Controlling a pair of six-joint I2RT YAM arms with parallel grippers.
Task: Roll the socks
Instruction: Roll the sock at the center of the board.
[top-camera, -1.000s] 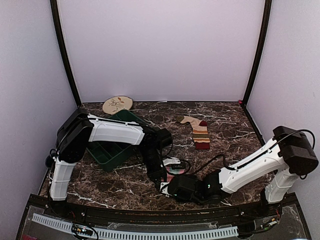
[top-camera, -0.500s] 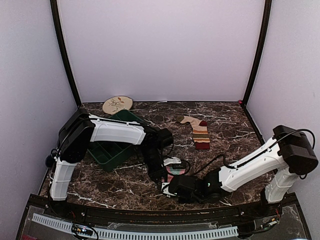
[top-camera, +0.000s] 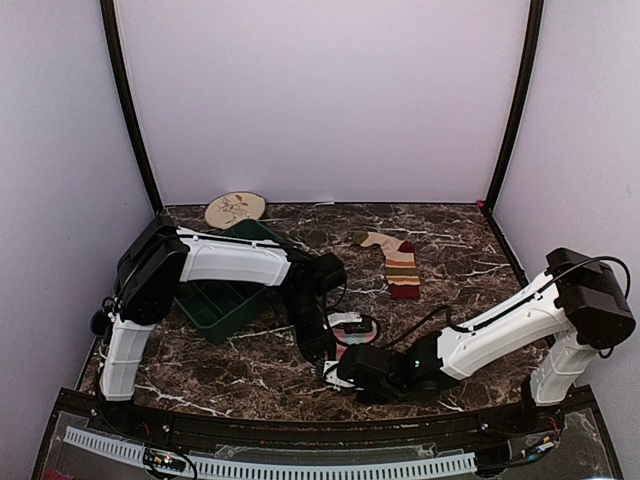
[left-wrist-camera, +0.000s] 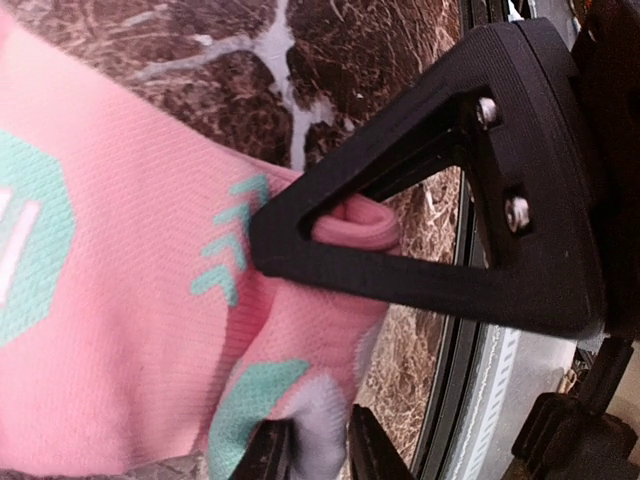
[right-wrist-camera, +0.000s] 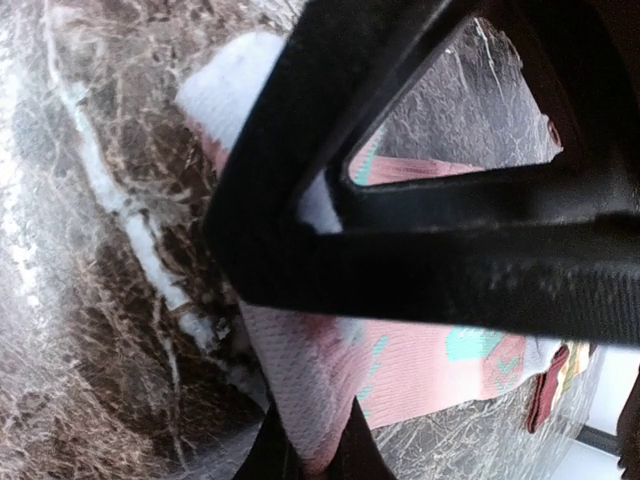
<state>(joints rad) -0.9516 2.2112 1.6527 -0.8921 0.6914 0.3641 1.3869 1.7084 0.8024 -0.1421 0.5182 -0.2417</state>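
Observation:
The pink sock (top-camera: 353, 336) with mint-green spots lies flat on the marble table near the front, with both grippers at its near end. My left gripper (left-wrist-camera: 318, 455) is opening around the sock's pale lavender tip (left-wrist-camera: 322, 430). In the right wrist view my right gripper (right-wrist-camera: 312, 450) is shut on a fold of the same pink sock (right-wrist-camera: 430, 370). The two grippers (top-camera: 322, 362) (top-camera: 336, 374) almost touch, and each one's black finger (left-wrist-camera: 430, 250) (right-wrist-camera: 420, 250) fills the other's view. Further back the tan striped sock (top-camera: 398, 262) lies flat and apart from both arms.
A green tray (top-camera: 222, 300) sits at the left under the left arm's forearm. Behind it a round patterned plate (top-camera: 235, 209) lies against the back wall. The table's front rail (top-camera: 300, 425) runs just beyond the grippers.
The right gripper has slid slightly left onto the pink sock's end and shut on it. The left gripper is opening around the sock's tip.

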